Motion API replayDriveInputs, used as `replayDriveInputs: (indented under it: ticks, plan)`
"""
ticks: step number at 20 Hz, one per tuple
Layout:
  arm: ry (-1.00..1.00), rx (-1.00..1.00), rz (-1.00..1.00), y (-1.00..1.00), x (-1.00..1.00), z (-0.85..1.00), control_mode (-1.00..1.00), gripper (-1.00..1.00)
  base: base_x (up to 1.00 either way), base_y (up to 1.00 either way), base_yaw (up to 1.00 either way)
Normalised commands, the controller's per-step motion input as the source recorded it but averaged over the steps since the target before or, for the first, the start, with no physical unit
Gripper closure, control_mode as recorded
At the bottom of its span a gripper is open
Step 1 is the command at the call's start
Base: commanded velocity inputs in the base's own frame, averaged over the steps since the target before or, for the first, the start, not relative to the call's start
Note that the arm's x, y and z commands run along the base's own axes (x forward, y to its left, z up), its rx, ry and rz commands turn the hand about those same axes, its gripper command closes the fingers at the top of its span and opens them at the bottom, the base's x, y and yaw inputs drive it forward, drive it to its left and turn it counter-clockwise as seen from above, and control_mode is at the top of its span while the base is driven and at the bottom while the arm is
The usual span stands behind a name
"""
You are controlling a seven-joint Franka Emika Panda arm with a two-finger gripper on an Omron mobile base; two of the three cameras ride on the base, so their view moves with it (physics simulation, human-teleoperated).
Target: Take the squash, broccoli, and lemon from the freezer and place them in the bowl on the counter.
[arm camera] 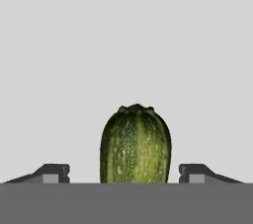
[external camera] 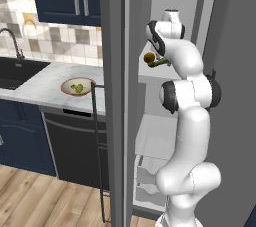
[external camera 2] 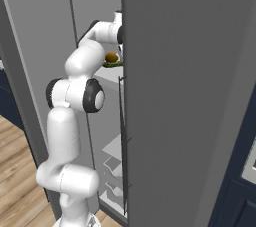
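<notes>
The arm is reaching into the open freezer (external camera: 172,16), and the hand (arm camera: 136,173) is lining up on the squash (arm camera: 136,144), which is lying on a white shelf high in the compartment with the lemon (external camera: 149,58) just beside it. In the hand view the squash's stem end is sitting squarely between the two finger tips (arm camera: 54,172), with clear space on each side, so the hand is standing apart and touching nothing; the vegetable is not yet held.

To do this step well, the hand should be keeping the squash centred between the tips as they come together, so both pads meet the skin at once and the squash is not being pushed sideways into the lemon. The skin looks smooth and rounded, so a grip near the very end may slip off; reaching a little deeper along the body before clamping looks safer. Being long, it may swing when lifted, so it should be raised gently and drawn straight out past the door edge.

The broccoli (external camera: 77,88) is already lying in the bowl (external camera: 67,83) on the bench (external camera: 45,78), left of the freezer door, so two items are remaining
</notes>
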Motion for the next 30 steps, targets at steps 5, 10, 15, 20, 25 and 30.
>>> replayDriveInputs:
  ticks: [5,10,15,20,25,30]
  plan:
    - [0.1,0.0,0.0,0.0,0.0,-0.43,-1.0,1.0,0.0,0.0,0.0]
    - [0.0,0.0,0.0,0.0,-0.13,-0.24,-1.0,1.0,0.0,0.0,0.0]
    - [0.0,0.0,0.0,0.02,-0.28,-0.16,-1.0,1.0,0.0,0.0,0.0]
    - [-0.02,0.0,0.0,0.24,-0.77,-0.25,-1.0,1.0,0.0,0.0,0.0]
    - [-0.11,0.0,0.0,0.4,-0.75,-0.16,-1.0,1.0,0.0,0.0,0.0]
    - [-0.14,0.0,0.0,0.18,-0.6,-0.02,-1.0,1.0,0.0,0.0,0.0]
